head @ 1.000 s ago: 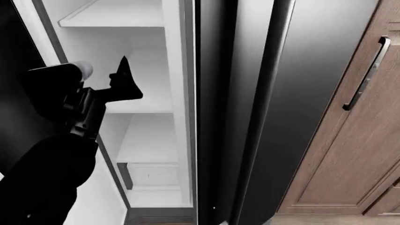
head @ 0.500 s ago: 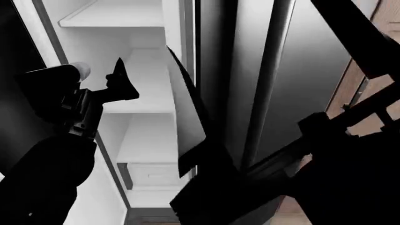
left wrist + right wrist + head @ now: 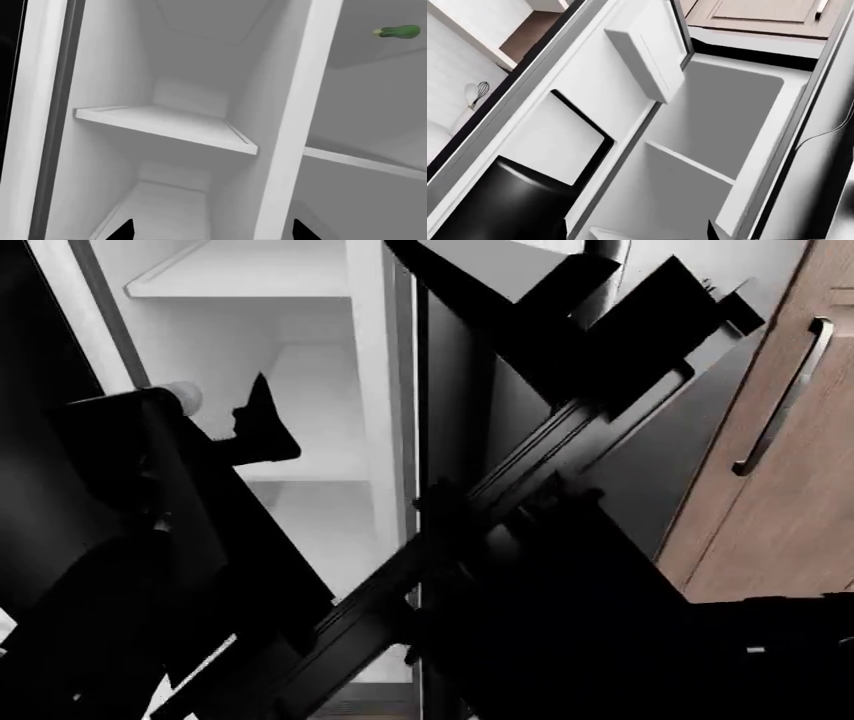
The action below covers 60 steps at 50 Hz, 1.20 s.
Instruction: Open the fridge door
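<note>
- Fridge [image 3: 334, 370]: fills the upper left and centre of your head view; its left compartment stands open on white shelves, so the opening looks largely done.
- Left gripper [image 3: 260, 425]: centre-left, before the shelves, touching nothing; fingertips spread apart, empty.
- Right gripper: not identifiable; dark arm shapes cross the frame. You cannot tell its state.
- Wood cabinet [image 3: 787, 510]: right edge.

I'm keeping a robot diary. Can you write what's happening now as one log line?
fridge: left door open, white shelves showing | left gripper: open, empty, by shelves | right gripper: unseen
</note>
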Motion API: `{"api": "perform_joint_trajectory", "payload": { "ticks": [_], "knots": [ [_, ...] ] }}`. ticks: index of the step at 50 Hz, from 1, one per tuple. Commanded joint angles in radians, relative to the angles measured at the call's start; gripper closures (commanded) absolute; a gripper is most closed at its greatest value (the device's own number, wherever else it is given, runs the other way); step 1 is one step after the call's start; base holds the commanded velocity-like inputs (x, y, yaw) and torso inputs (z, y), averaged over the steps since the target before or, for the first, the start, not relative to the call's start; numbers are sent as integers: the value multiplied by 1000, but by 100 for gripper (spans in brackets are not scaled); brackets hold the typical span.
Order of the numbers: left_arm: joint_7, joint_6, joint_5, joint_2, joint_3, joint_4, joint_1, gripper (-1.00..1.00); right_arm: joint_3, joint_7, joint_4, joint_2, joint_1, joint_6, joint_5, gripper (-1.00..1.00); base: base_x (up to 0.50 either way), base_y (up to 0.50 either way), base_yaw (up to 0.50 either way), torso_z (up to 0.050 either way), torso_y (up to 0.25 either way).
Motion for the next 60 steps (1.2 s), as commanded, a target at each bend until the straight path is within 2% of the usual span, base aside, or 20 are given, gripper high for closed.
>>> {"api": "perform_joint_trajectory", "payload": {
  "ticks": [1, 6, 12, 15, 22, 34, 39, 60],
  "knots": [
    [1, 6, 5, 0, 4, -10, 5, -100, -71, -466, -9, -41, -134, -55, -514, -100, 0, 0, 0, 0, 0],
    [2, 11, 8, 1, 5, -18, 8, -100, -175, -610, 50, -1, -161, -203, -709, -100, 0, 0, 0, 0, 0],
    [2, 16, 11, 1, 5, -26, 10, -100, -194, -678, 107, 12, -184, -308, -773, -100, 0, 0, 0, 0, 0],
    [-1, 14, 11, 0, 6, -22, 8, -100, -210, -677, 102, 20, -182, -318, -781, -100, 0, 0, 0, 0, 0],
    [-3, 13, 12, 2, 12, -18, 6, -100, -139, -614, 71, 34, -132, -283, -678, -100, 0, 0, 0, 0, 0],
    [28, 67, 49, -13, 21, -27, 56, -100, -268, -661, 112, 15, -103, -339, -767, -100, 0, 0, 0, 0, 0],
    [50, 93, 76, 1, 39, -98, 63, -100, -315, -672, 137, -7, -76, -358, -791, -100, 0, 0, 0, 0, 0],
    [86, 150, 122, 15, 85, -151, 141, -100, -416, -693, 206, -33, -37, -454, -872, -100, 0, 0, 0, 0, 0]
  ]
}}
